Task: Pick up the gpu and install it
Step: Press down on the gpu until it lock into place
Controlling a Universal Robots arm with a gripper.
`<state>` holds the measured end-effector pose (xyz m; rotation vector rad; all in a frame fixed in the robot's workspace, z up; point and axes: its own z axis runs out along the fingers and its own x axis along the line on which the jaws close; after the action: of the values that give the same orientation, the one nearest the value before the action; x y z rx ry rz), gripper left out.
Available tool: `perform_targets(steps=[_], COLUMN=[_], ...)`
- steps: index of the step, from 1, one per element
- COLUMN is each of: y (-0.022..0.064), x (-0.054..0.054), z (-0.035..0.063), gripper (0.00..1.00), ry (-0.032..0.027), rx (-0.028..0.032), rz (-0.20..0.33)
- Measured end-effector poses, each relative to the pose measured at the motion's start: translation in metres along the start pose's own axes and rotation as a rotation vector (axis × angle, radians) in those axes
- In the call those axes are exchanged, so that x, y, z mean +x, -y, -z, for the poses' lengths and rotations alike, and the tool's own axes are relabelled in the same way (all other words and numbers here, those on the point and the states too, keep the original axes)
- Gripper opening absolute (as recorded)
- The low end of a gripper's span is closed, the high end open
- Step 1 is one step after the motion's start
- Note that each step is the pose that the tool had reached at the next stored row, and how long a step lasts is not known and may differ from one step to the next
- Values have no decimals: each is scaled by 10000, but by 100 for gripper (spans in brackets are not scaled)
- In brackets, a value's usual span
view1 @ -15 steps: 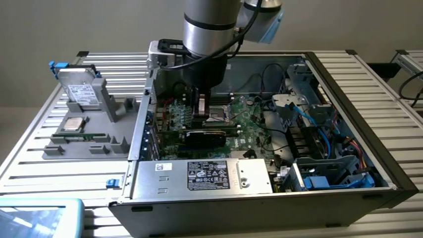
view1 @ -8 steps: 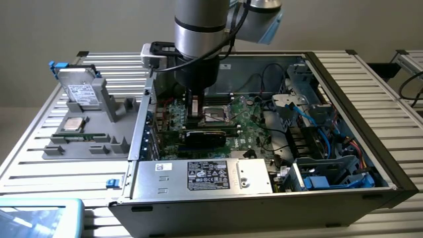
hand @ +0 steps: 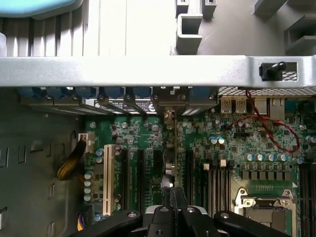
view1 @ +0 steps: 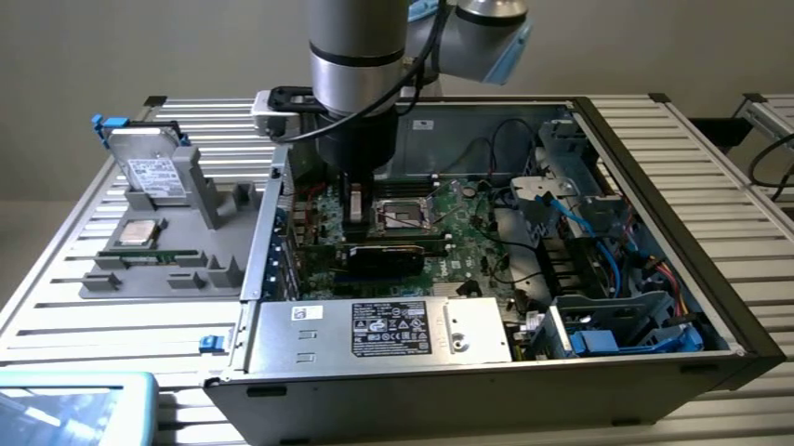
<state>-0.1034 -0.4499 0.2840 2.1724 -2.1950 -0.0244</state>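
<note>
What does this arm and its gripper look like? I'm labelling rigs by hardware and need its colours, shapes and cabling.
The arm is a thick silver-grey metal tube with a darker band, ending in a black wrist section. A grey joint housing with a light blue cap sits behind it. Black cables loop from the wrist past a white and black box. The gripper is black, with angled linkage bars fastened by round silver bolts.

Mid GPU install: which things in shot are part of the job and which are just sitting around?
In the job:
- gpu, edge-on in a motherboard slot
- gripper, closed and empty
- motherboard
- open PC case

Lying about:
- hard drive, upright in the grey holder tray
- processor chip on that tray
- power supply
</note>
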Motion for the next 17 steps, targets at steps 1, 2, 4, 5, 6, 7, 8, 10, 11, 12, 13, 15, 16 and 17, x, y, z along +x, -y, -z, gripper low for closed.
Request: perform_targets(steps=[1,2,4,5,6,7,8,10,11,12,13,15,16,17], y=[-3,-2,0,0,0,0,-3,-7,-8,-10,-12,-22,-29,-38], x=[-7,-11,-13,-14,-16,-16,-16,-16,-17,-18,-19,-20,-26,-33], z=[-16,-30,-57,-69,-75,-75,-76,-79,-84,-91,-95,-103,-109,-115], gripper=[12,12,12,12,12,12,12,12,12,12,12,12,12,12], ry=[2,1,-11,-12,-13,-15,-15,-13,-10,-9,-12,-14,-13,-13], rx=[8,15,32,40,39,39,39,41,44,47,47,56,63,72], rz=[-1,-3,-3,-6,-7,-8,-10,-12,-13,-13,-13,-14,-14,-14])
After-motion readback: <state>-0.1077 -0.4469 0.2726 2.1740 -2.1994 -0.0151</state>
